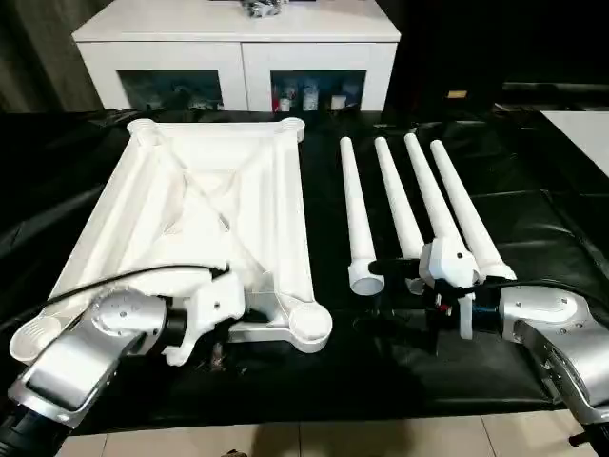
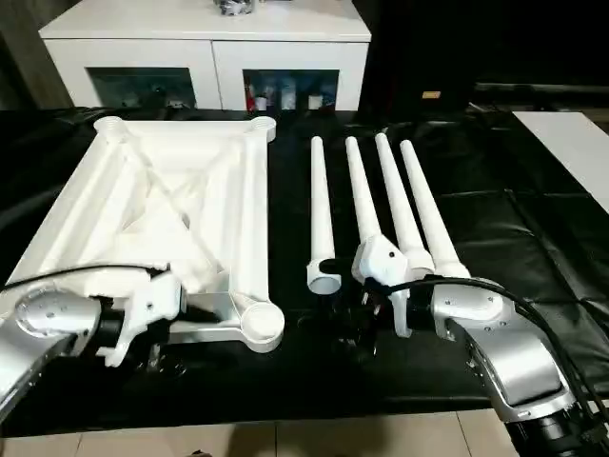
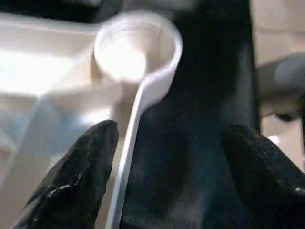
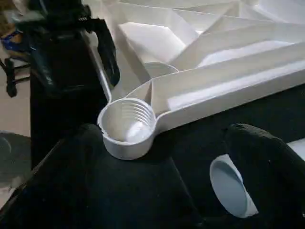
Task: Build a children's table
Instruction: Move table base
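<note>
1. on the black-covered surface (image 1: pixel 533 238) lies one white plastic tabletop (image 1: pixel 205 219), underside up, with diagonal ribs and four rounded corner sockets; the near socket (image 4: pixel 126 125) is threaded inside.
2. beside it, on the right, four long white tapered tube legs (image 1: pixel 409 205) lie side by side, hollow at their wide near ends.
3. the left hand (image 3: pixel 167 176) is spread open at the tabletop's near edge, grasping nothing.
4. the right hand (image 4: pixel 171 176) is spread open, empty, near the legs' wide ends.
5. behind stands one white cabinet (image 1: pixel 238 52) with glass doors; no writing is readable.
</note>
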